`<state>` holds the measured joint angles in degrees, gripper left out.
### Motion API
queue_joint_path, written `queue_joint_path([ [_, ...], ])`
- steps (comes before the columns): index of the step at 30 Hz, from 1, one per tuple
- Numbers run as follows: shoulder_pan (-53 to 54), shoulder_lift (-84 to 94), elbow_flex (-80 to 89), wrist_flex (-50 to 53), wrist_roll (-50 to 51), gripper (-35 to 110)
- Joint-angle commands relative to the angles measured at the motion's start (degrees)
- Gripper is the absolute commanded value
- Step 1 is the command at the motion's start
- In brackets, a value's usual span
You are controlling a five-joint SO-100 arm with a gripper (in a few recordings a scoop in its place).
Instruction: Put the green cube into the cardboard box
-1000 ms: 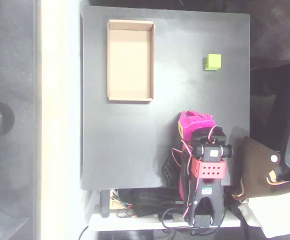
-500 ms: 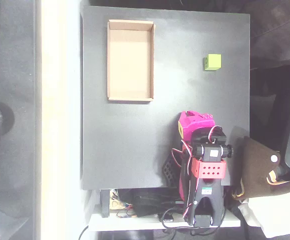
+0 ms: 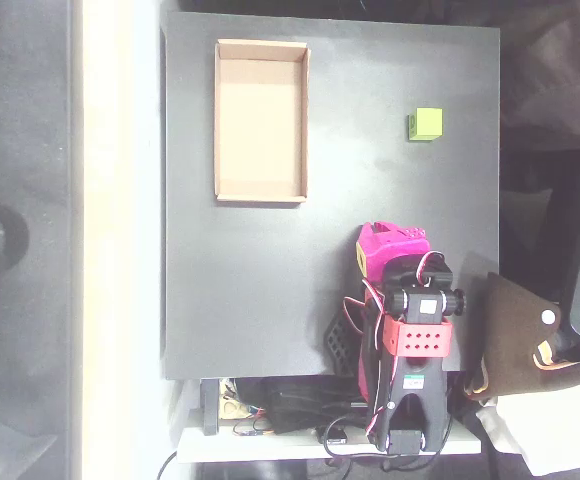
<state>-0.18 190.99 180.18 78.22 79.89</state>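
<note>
The green cube (image 3: 426, 124) sits alone on the black table (image 3: 270, 300) near the right edge, towards the far side. The cardboard box (image 3: 261, 120) lies at the far left of the table, open side up, with nothing inside. My arm is folded back at the near right edge. Its magenta gripper (image 3: 391, 240) points towards the far side, well short of the cube and slightly left of it. The fingers read as one compact mass with no gap, and nothing is held.
A brown bag (image 3: 525, 335) lies off the table's right edge beside the arm's base. Cables and a black bracket (image 3: 335, 343) crowd the near edge left of the arm. Bare tabletop separates the cube from the box.
</note>
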Motion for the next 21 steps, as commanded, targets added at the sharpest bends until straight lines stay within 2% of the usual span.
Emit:
queue_joint_path([
  [1, 0.4, -0.3, 0.1, 3.0, 0.3, 3],
  [21, 0.1, -0.4, -0.5, 2.5, -0.4, 3],
])
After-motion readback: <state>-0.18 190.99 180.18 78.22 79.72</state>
